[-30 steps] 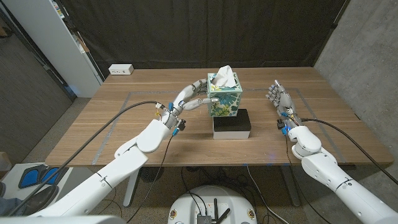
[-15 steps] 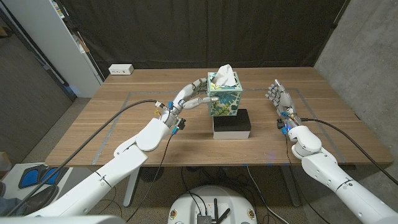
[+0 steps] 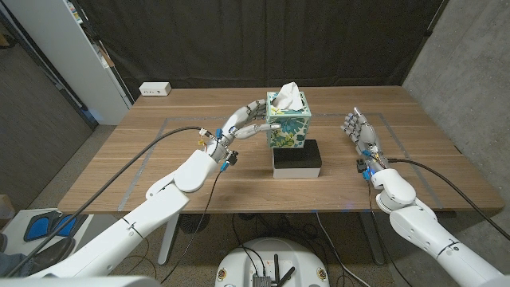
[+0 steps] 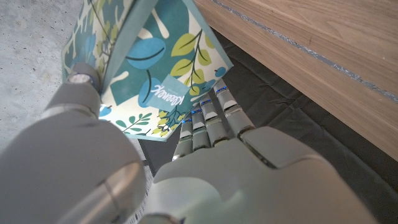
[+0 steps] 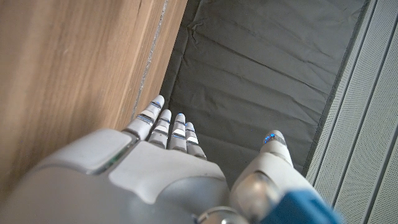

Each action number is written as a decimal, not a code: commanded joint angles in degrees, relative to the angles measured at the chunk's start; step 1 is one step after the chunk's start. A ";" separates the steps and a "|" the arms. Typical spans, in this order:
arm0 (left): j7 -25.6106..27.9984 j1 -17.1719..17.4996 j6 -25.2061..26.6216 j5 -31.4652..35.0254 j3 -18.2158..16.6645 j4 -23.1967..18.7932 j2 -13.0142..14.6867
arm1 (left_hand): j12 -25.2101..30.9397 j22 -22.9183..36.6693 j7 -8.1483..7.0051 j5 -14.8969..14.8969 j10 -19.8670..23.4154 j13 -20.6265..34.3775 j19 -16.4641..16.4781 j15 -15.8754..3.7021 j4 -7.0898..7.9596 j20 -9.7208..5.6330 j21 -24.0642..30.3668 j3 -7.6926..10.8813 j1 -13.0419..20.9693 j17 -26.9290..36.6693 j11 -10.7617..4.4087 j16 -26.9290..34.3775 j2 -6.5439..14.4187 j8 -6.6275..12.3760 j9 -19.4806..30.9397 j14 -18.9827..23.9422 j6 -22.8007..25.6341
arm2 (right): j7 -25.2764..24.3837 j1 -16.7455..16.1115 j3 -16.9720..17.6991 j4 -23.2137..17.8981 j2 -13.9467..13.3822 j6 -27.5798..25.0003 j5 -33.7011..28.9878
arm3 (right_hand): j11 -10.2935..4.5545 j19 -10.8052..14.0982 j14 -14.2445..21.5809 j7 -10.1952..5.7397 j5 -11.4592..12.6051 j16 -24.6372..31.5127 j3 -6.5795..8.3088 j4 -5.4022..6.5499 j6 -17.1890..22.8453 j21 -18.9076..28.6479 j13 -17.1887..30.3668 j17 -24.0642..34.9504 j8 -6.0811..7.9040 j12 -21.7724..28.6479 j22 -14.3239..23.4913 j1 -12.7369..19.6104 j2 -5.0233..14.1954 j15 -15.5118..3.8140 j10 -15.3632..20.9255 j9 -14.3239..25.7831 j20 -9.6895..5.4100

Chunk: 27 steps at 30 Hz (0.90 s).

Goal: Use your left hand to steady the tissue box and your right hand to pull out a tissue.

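The box is held up above a black block near the middle of the bench. It is covered in blue and green leaves and flowers. A white tissue is sticking up out of its top.

I am holding the box with my left hand. The fingers are wrapping around the box's left side, some up near the top edge and some lower on the side. In the left wrist view I am seeing the box very close, with the thumb pressing on one face and the other fingers lying along the next face. So this hand is grasping the box.

My right hand is moving above the bench, well apart from the box, off to its right. It is standing up with the fingers straight and a little spread. It is holding nothing, so it is released. In the right wrist view the right hand is pointing along the bench edge toward a dark curtain.

A white power strip is lying at the far left corner of the bench. The same dark curtain is hanging behind the bench.
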 commanded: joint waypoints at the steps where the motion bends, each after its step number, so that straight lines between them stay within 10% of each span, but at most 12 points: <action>1: -0.30 -0.12 -0.45 -0.89 0.06 0.68 -0.07 | 0.17 0.32 2.26 0.48 -0.09 0.33 0.13 0.16 0.02 -0.23 -0.04 -0.14 5.87 0.22 0.04 -0.20 6.42 0.06 0.24 0.08 0.42 | -1.39 -4.70 1.56 -2.26 -0.31 2.36 -0.84 | 0.01 0.26 0.56 0.40 0.11 0.36 -0.07 -0.13 0.20 0.04 -0.02 -0.05 0.22 0.07 0.18 0.59 0.14 0.28 0.59 0.22 0.05; 27: 0.08 0.18 -0.80 -0.79 0.26 0.97 -0.37 | 0.05 0.29 2.36 0.69 -0.01 0.66 0.15 0.10 -0.16 -0.13 -0.06 -0.08 6.95 0.22 0.01 -0.38 7.24 -0.17 0.36 0.29 0.39 | -1.42 -9.97 2.79 -5.91 0.17 4.87 -2.14 | 0.00 0.68 1.35 0.31 0.11 0.64 -0.11 -0.03 1.31 0.07 0.02 -0.01 0.52 0.35 0.20 0.42 0.26 0.22 1.57 0.23 0.39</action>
